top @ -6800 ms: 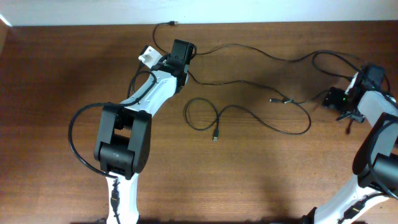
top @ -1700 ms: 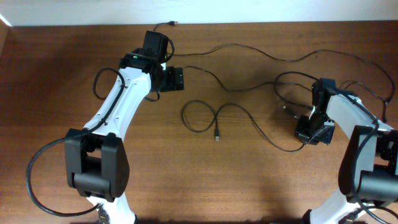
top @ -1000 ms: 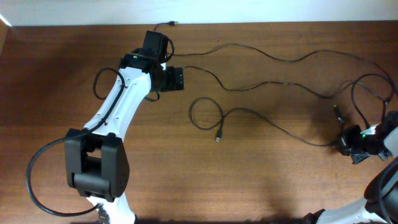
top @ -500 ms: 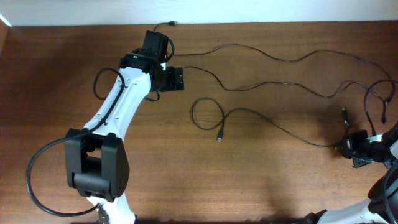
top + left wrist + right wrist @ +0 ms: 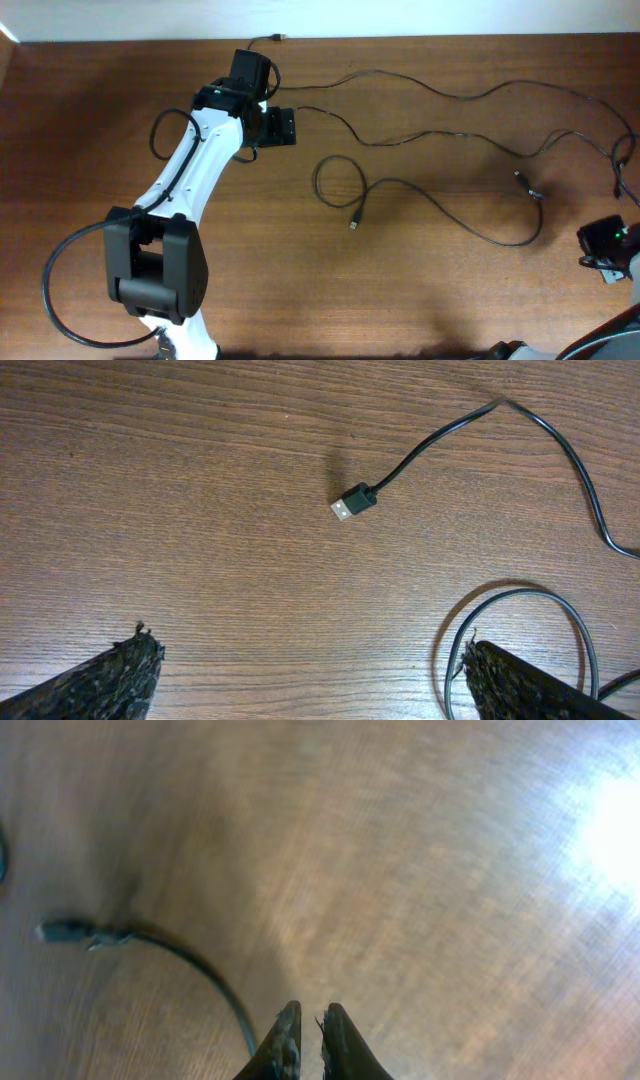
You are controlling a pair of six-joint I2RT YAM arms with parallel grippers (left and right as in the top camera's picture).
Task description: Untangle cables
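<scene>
The right gripper (image 5: 308,1012) has swung toward the table (image 5: 90,150) edge, nearly closed and empty, leaving the cables (image 5: 352,503) drawn straighter; the left gripper (image 5: 305,650) hovers wide open.

Under me lay a broad reddish-brown wooden table (image 5: 420,290), its fine grain running along its length. From above, a plain white strip of wall (image 5: 400,18) ran the whole way along the table's far edge, meeting the wood in a straight line. Close up on my left side the grain stood sharp, in dark and pale streaks. On my right side the wood showed only as a blur, and a bright white patch of glare (image 5: 610,830) lay on it toward the upper right, with the surface darker toward the left.
</scene>
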